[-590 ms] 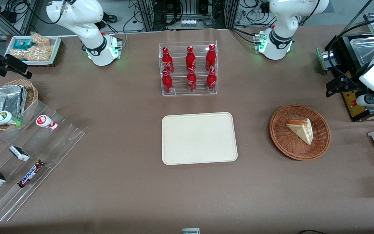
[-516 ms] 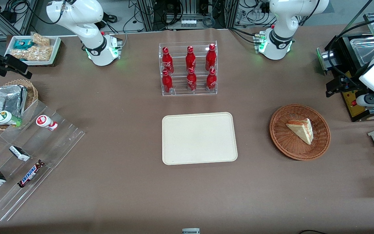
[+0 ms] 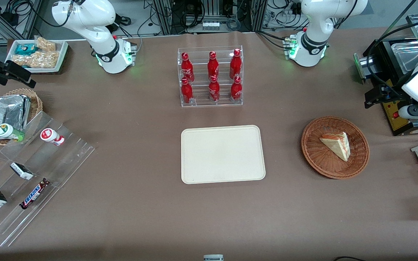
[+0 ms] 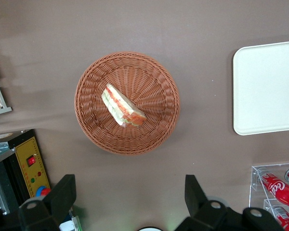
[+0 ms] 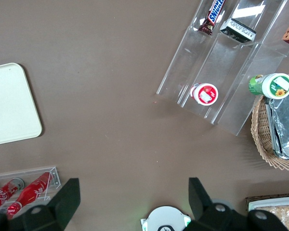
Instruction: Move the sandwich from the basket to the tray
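Squeezing the soft sandwich [image 4: 123, 106] too hard could squash it in the basket [image 4: 91, 130]. Your end effector [image 4: 130, 192] hangs open, high above, near the basket's edge, too high to bump the rim.

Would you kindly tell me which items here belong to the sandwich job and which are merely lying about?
Job: sandwich, basket, tray, gripper above the basket, jaws open.
Lying about: cola bottles, Snickers bar, foil packet.

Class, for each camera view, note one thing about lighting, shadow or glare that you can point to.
Front view: green lamps glow at both arm bases; the acrylic shelf catches pale reflections. Left wrist view: even light, the sandwich in the basket sharp, the open gripper dark. Right wrist view: glare streaks across that shelf.
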You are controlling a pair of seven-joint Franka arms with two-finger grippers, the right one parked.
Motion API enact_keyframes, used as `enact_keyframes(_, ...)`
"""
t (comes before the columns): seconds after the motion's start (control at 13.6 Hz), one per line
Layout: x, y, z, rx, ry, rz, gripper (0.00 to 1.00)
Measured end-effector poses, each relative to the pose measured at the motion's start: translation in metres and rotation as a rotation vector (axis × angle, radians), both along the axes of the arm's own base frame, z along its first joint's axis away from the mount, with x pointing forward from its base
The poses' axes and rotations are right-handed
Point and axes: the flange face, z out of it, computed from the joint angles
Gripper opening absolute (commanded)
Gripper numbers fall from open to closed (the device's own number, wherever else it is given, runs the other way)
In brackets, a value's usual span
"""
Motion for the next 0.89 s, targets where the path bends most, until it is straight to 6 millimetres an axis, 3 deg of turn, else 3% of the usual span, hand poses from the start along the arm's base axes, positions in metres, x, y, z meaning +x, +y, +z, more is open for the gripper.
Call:
enact_keyframes(0.3,0.001,0.000,-0.004,0.000,0.012,0.000,1.00)
enact_keyframes(0.44,0.005,0.001,-0.019,0.002,0.045,0.004,1.00)
enact_keyframes(0.59,0.013,0.004,-0.051,0.006,0.105,0.013,1.00)
enact_keyframes(0.89,0.027,0.023,-0.133,0.013,0.158,0.045,1.00)
